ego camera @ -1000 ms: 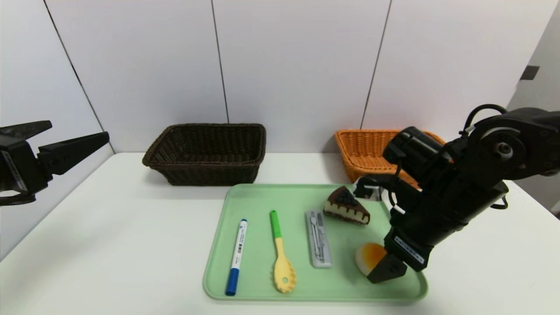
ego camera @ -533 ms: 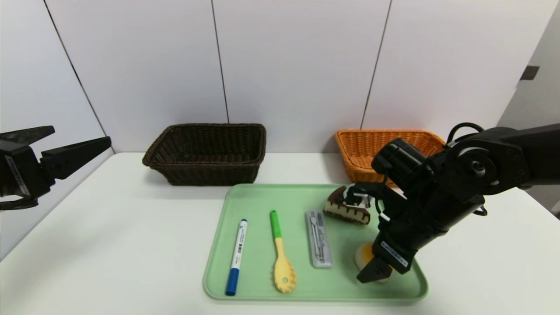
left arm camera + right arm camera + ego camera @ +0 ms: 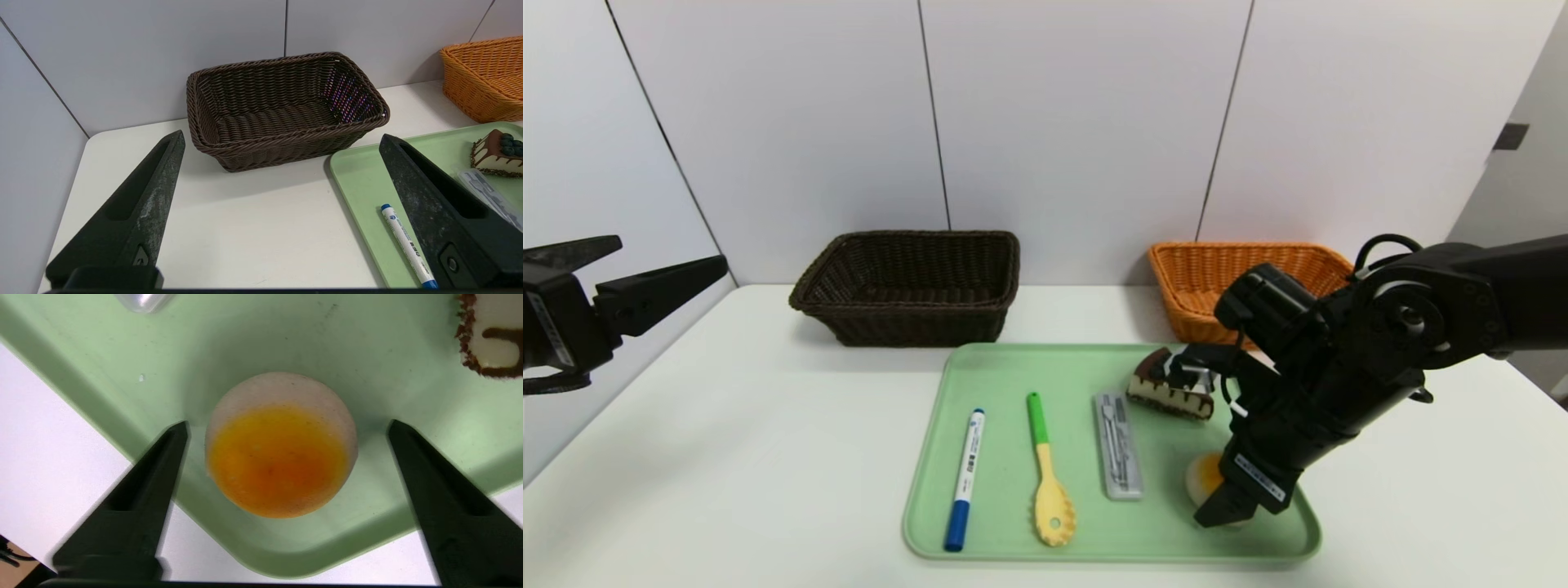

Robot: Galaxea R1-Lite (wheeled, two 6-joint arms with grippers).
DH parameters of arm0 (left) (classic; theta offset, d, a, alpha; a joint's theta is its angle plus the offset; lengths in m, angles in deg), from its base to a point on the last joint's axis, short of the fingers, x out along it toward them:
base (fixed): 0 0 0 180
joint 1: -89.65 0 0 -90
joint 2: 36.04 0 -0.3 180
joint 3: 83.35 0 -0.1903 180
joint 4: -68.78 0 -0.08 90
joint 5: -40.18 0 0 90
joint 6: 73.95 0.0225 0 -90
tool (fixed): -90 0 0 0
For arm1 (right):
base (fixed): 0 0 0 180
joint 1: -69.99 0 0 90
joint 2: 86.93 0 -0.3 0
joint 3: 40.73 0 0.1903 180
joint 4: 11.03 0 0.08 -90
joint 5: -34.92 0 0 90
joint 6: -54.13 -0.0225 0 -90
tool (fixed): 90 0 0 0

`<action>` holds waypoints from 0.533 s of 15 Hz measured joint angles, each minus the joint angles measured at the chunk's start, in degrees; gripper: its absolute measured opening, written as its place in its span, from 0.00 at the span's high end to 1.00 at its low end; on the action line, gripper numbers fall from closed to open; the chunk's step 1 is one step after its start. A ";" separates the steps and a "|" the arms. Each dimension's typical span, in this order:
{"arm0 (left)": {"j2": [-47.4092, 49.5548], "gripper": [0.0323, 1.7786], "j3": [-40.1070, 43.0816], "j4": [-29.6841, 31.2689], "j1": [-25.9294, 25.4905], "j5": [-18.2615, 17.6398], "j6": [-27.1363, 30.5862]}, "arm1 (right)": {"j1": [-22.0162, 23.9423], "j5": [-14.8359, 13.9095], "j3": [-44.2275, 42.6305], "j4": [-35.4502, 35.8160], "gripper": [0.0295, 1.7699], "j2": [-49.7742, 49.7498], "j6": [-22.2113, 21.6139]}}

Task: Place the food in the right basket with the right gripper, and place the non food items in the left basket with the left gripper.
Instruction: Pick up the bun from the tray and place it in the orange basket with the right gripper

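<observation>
Right gripper [image 3: 286, 428] has dropped since a second ago from above the tray's [image 3: 931, 523] 4 o'clock corner to straddle the bun [image 3: 282, 445], and sits steady for the last half second. Its fingers stand apart, one on each side, neither touching the bun yet; one is nearer. Judged: descent done, squeeze comes next. Bun rests on the tray near that corner, cake wedge [image 3: 1168, 388] toward 1 o'clock. Orange basket [image 3: 1201, 278] empty-looking at 1 o'clock on the tabletop [image 3: 727, 457]. Left gripper [image 3: 629, 286] parked at 9 o'clock, fingers apart, holding nothing.
</observation>
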 joint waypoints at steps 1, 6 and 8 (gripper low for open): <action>0.05 0.05 0.01 -0.02 0.00 0.02 0.02 | 0.04 -0.11 0.11 0.37 0.24 0.00 0.00; 0.40 0.05 0.01 -0.02 0.02 0.00 0.02 | 0.00 -0.09 0.30 0.24 0.56 -0.34 -0.13; 0.44 0.05 0.04 -0.02 0.02 0.02 0.02 | -0.18 0.09 0.30 0.28 0.91 -0.67 -0.24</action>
